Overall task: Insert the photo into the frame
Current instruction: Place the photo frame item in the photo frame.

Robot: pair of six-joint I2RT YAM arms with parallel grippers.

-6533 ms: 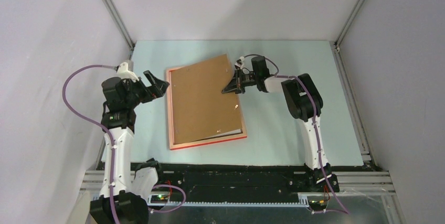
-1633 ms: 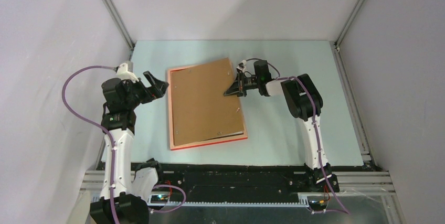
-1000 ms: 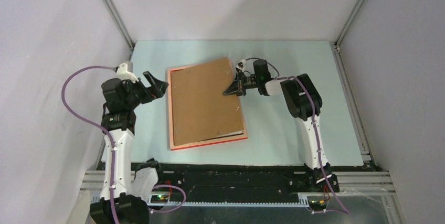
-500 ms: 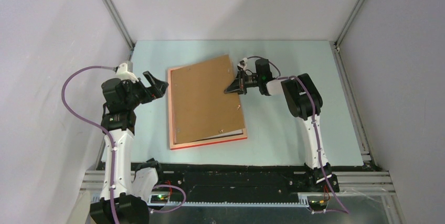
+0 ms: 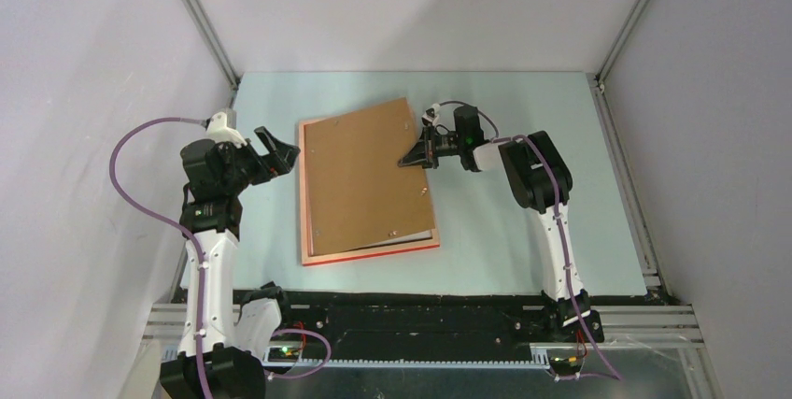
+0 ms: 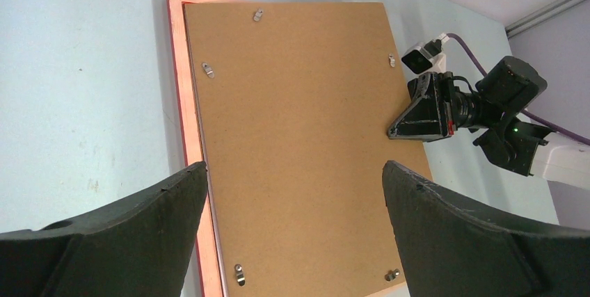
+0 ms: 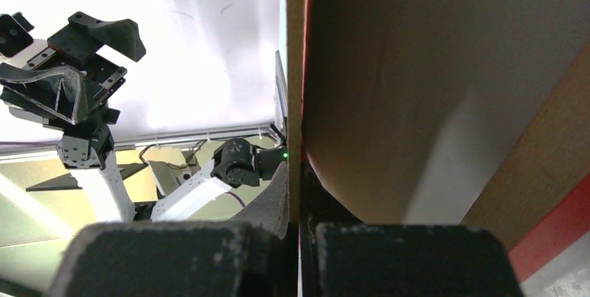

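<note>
The frame lies face down on the pale table, its red rim showing at the left and near sides. A brown backing board with small metal clips rests on it, skewed, its right edge raised. My right gripper is shut on that right edge; in the right wrist view the board's thin edge runs between the closed fingers. My left gripper hovers open by the frame's left side, and in its wrist view the board lies between the spread fingertips. The photo is hidden.
A thin white strip peeks out under the board's near right corner. Bare table lies to the right of the frame and beyond it. Grey walls with metal rails close in the back and both sides.
Over the last second my right gripper hardly moved, and the board stayed nearly as it was. The left arm stayed still.
</note>
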